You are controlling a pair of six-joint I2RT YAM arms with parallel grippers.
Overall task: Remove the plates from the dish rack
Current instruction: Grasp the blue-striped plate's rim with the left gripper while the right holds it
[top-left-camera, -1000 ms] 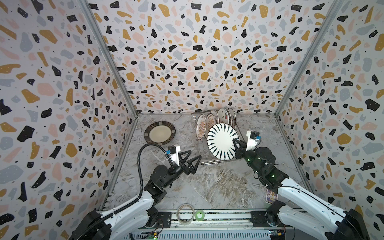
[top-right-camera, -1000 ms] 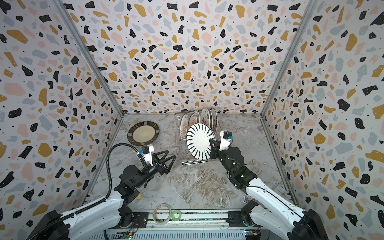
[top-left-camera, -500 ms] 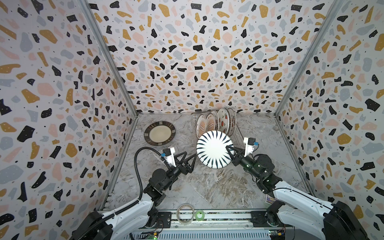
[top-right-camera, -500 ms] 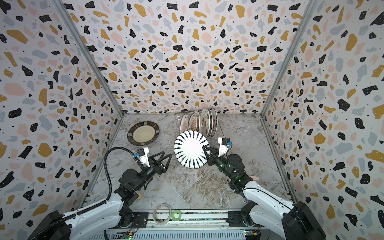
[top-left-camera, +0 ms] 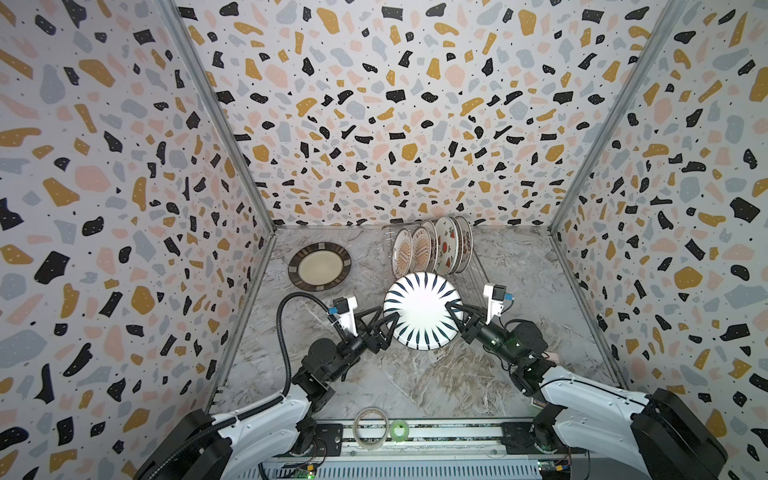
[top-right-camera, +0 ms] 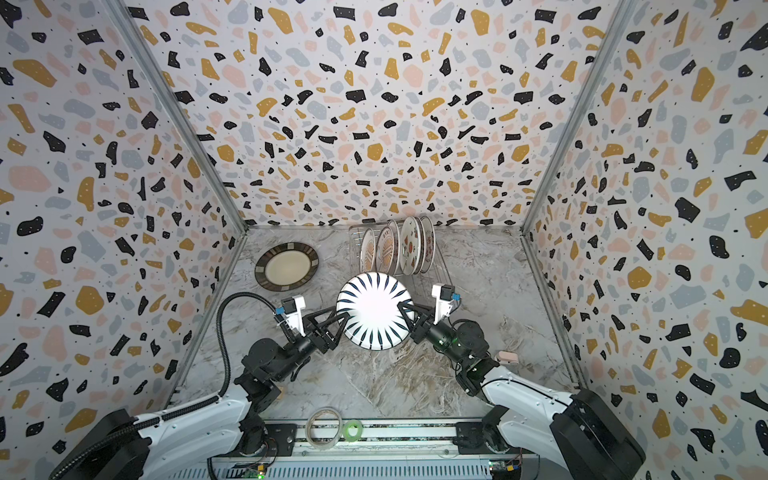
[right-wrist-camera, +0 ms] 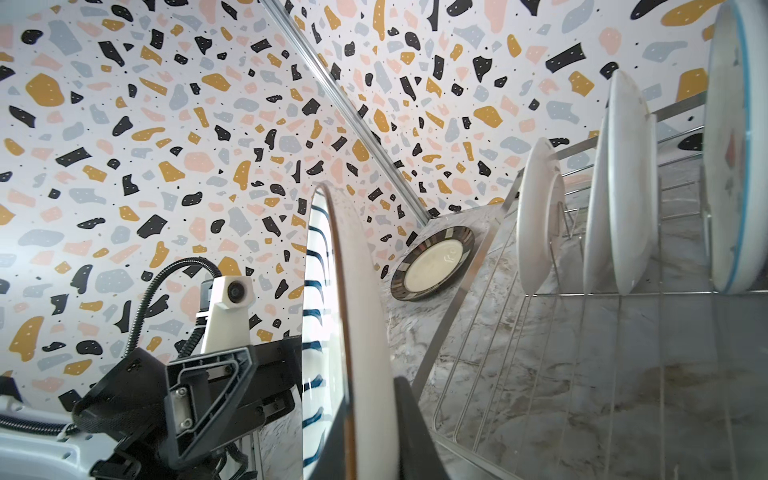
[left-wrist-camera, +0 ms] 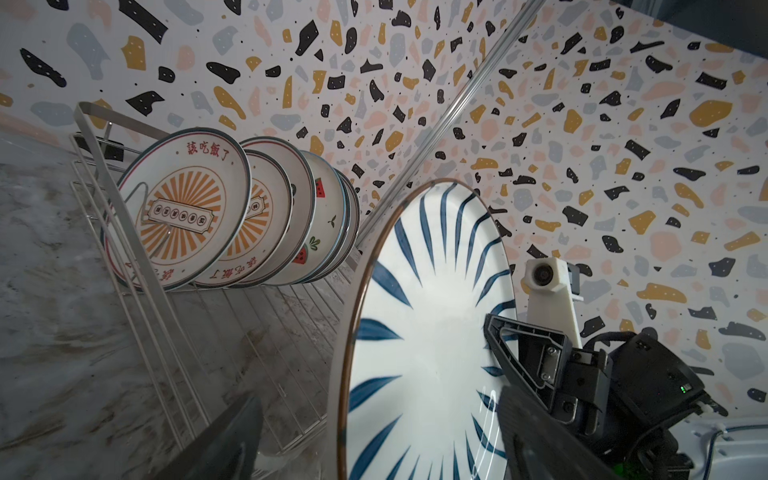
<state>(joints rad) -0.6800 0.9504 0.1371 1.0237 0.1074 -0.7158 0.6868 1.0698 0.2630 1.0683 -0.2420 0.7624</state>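
striped plate: out of the dish rack, hanging in the air just before its near end, on edge and tilted, painted face toward both top views; probably kept near-upright because that is how it stood between the prongs.
right gripper: pinched tight on the striped plate's edge, at the side nearer the dish rack's right; apparently the only thing carrying it.
left gripper: fingers wide, straddling the opposite edge with no visible contact; seemingly set to take over, the set-down spot lying left of the dish rack.
racked plates: several, on edge between the prongs at the dish rack's far end, all leaning one way; not yet unloaded.
brown-rimmed plate: flat on the table, left of the dish rack and apart from it; likely marks where unloaded plates go.
plate rim: thin hold for heavy ceramic; release best delayed until the second grip closes.
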